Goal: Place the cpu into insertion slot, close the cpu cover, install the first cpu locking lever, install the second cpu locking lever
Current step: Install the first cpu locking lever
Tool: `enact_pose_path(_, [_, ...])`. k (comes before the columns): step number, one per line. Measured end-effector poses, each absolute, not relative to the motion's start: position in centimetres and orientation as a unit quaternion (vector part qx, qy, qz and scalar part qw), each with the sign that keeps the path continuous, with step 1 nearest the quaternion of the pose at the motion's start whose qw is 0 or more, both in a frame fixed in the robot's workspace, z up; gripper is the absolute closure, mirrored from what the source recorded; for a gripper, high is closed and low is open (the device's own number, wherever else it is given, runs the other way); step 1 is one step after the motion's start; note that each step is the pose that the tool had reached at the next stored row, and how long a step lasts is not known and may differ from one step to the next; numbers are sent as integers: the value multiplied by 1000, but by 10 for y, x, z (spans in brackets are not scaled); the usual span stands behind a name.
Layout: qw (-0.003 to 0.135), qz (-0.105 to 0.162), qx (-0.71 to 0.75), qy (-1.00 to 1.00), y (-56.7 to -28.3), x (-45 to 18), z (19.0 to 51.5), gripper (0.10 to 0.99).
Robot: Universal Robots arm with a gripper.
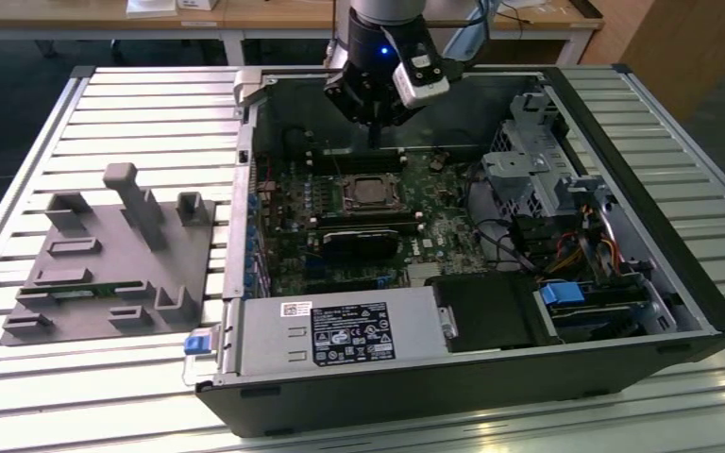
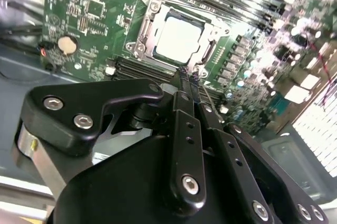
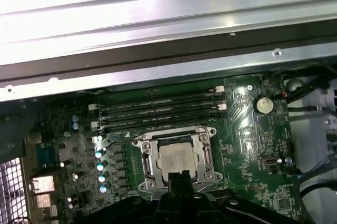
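My tool (image 1: 373, 143) hangs inside the open computer case (image 1: 680, 247), which lies on its side on the slatted metal desk (image 1: 124, 113) and takes up the desk's middle and the side towards the exterior view's right. In the second wrist view my tool's two fingers (image 2: 181, 129) are drawn together with only a sliver of a gap between them, and they grip nothing. Their tips hover just beside the processor socket, above the green motherboard (image 1: 445, 203) and not touching the socket, as far as I can see. The cpu (image 2: 179, 40) is seated in the slot, its pale metal top facing up. The cpu cover (image 2: 146, 28) lies flat around it, and the chip shows through its square window. I cannot tell how the locking levers stand. In the first wrist view the cpu (image 3: 175, 158) sits between my tool (image 3: 181, 179) and a row of long memory slots (image 3: 158, 111), and a round coin battery (image 3: 263, 104) lies on the board off to one side. Nearer the desk's front edge, a boxy power supply (image 1: 337, 332) with a label fills that end of the case. A gray moulded fixture (image 1: 110, 255) with upright posts rests on the desk beside the case, towards the exterior view's left.
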State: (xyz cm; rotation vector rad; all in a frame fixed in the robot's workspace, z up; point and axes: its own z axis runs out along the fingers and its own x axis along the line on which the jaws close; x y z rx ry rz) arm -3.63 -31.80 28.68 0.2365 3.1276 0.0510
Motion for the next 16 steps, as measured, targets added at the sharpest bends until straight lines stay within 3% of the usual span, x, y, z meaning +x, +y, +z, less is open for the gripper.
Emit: enact_pose_path(16, [4,20,9,1000,-318,-56,284,973])
